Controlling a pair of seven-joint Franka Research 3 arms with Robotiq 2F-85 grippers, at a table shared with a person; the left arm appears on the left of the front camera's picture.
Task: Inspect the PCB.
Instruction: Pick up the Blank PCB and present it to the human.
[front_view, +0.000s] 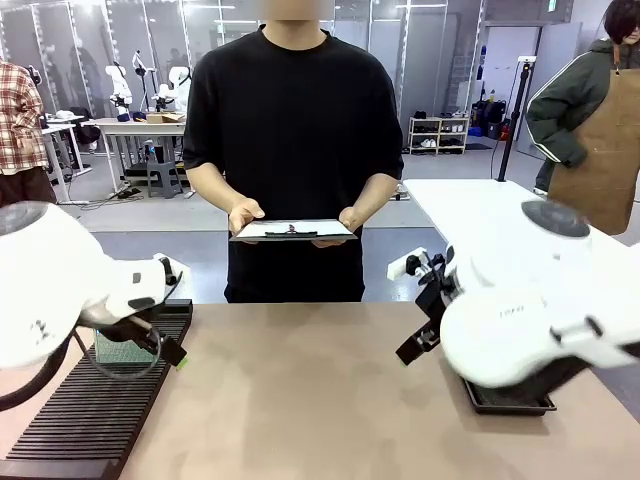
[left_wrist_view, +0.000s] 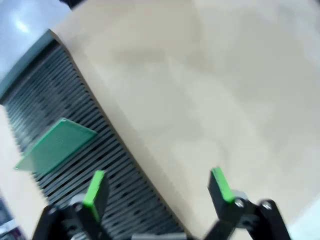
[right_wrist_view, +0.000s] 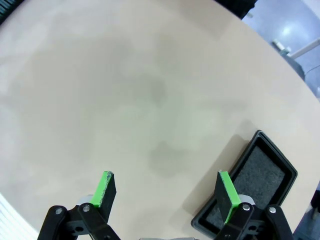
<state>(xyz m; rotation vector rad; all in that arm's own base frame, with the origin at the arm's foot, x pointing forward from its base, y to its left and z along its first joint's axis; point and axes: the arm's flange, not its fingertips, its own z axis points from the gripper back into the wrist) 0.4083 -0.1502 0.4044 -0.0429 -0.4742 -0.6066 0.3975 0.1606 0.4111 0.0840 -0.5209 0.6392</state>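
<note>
The PCB (front_view: 120, 351) is a thin green board standing on edge, tilted, in a black slotted rack (front_view: 90, 410) at the table's left. In the left wrist view the PCB (left_wrist_view: 56, 144) leans in the rack's slots (left_wrist_view: 75, 100), up and to the left of my fingers. My left gripper (front_view: 172, 352) hovers just right of the board, open and holding nothing (left_wrist_view: 157, 186). My right gripper (front_view: 418, 335) hangs over the bare tabletop at the right, open and empty (right_wrist_view: 165, 187).
A shallow black tray (front_view: 510, 402) lies under my right arm; in the right wrist view the tray (right_wrist_view: 255, 175) sits right of the fingers. Across the table a person holds a white clipboard (front_view: 292, 231) in both hands. Bare tabletop (front_view: 310, 400) lies between the arms.
</note>
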